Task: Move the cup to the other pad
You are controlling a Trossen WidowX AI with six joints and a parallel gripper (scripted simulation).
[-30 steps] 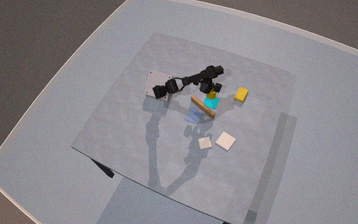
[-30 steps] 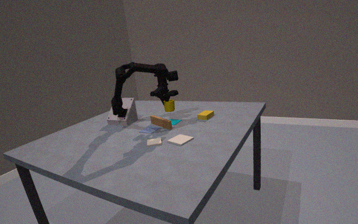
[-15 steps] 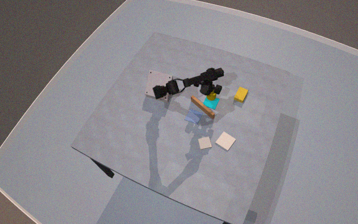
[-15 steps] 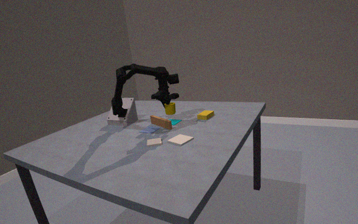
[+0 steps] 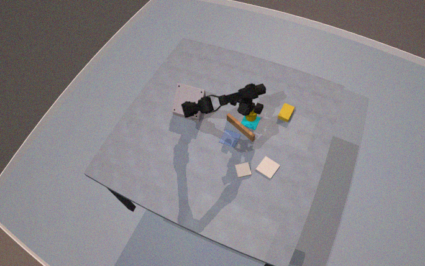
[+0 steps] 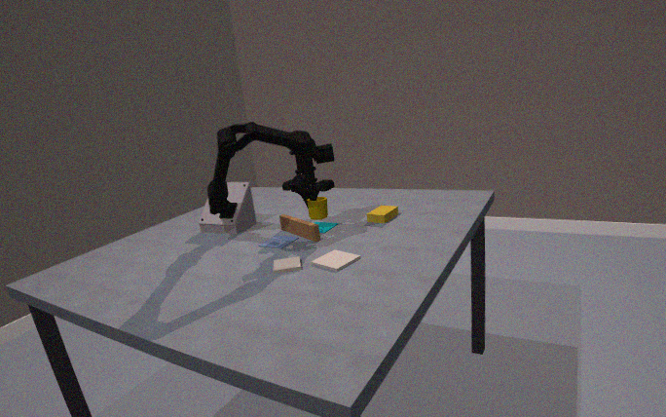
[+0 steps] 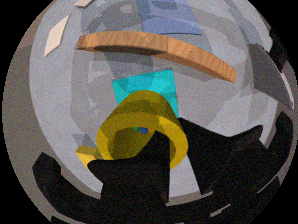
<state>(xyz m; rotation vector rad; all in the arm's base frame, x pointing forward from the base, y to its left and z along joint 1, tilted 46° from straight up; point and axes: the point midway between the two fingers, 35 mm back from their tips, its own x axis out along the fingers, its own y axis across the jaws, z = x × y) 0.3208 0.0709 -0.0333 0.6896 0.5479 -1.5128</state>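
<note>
The yellow cup (image 5: 251, 116) (image 6: 317, 208) (image 7: 145, 102) hangs roughly upright, a little above the cyan pad (image 5: 250, 124) (image 6: 325, 226) (image 7: 165, 80). My gripper (image 6: 309, 198) (image 7: 171, 122) is shut on the cup's wall, one finger inside the cup and one outside. A blue marble (image 7: 144, 131) and a bit of green show inside the cup; the finger hides part of the inside. The blue pad (image 5: 229, 138) (image 6: 279, 241) (image 7: 170, 17) bears nothing and lies on the other side of the wooden bar.
The wooden bar (image 5: 240, 127) (image 6: 299, 227) (image 7: 165, 44) stands between the two pads. A yellow block (image 5: 286, 112) (image 6: 382, 214) (image 7: 87, 156) lies beyond the cyan pad. A large pale tile (image 5: 268, 167) (image 6: 336, 259) and a small pale tile (image 5: 243, 169) (image 6: 287, 264) lie on the table.
</note>
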